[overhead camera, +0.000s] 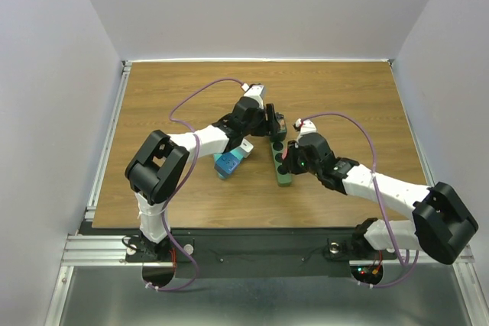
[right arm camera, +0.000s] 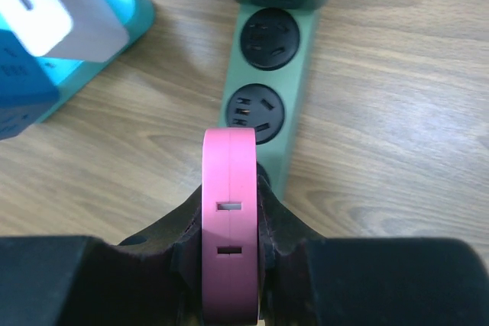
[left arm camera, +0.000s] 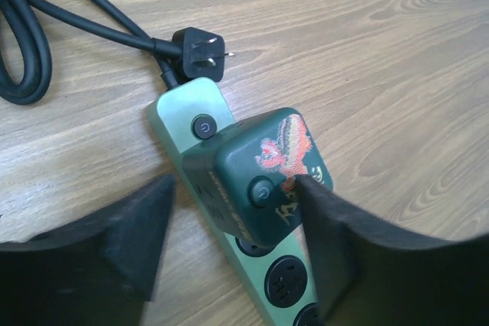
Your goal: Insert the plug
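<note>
A green power strip (overhead camera: 280, 164) lies mid-table, with free round sockets (right arm camera: 258, 111). A dark green cube adapter (left arm camera: 260, 181) with a red picture sits on its far end. My right gripper (right arm camera: 229, 200) is shut on a pink plug (right arm camera: 229, 188), held edge-up just above the strip's near end (right arm camera: 284, 166); it also shows in the top view (overhead camera: 293, 159). My left gripper (left arm camera: 233, 215) is open astride the cube adapter. Its right finger (left arm camera: 328, 219) is near the adapter's top and its left finger (left arm camera: 149, 219) stands apart.
The strip's own black plug (left arm camera: 197, 53) and black cable (left arm camera: 46, 13) lie on the wood beyond the strip. A blue and teal block with a white adapter (right arm camera: 46, 20) lies left of the strip and shows in the top view (overhead camera: 231, 160).
</note>
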You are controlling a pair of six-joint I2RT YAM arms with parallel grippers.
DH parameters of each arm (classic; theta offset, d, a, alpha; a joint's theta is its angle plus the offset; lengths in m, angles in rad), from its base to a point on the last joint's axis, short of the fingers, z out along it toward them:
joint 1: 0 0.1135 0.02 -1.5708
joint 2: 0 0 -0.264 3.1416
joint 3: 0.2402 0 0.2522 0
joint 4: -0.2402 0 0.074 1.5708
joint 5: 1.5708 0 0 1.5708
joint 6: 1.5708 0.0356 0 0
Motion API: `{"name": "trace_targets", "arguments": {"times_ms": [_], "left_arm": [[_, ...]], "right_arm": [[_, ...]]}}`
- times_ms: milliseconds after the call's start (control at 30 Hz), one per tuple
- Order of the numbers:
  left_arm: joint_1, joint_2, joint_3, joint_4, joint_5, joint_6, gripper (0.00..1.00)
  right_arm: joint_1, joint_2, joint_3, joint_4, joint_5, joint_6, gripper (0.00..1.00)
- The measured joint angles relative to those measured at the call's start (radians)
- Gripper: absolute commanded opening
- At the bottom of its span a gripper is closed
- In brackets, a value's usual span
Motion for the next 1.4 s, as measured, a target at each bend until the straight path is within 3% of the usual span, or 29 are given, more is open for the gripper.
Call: {"name": "trace_targets", "arguments": {"times_ms": [300, 700, 1400], "left_arm": [[0.004, 0.0, -0.015, 0.039, 0.034, -0.014, 0.55], [0.008, -0.001, -0.035, 0.069, 0.043, -0.021, 0.59], [0.008, -0.003, -0.039, 0.072, 0.044, -0.018, 0.59]], "right_arm": [[0.053, 0.002, -0.056, 0.083, 0.081, -0.002, 0.0], [0.108, 0.098, -0.055, 0.183, 0.154, -0.023, 0.0], [0.167, 0.119, -0.077, 0.258, 0.245, -0.04, 0.0]]}}
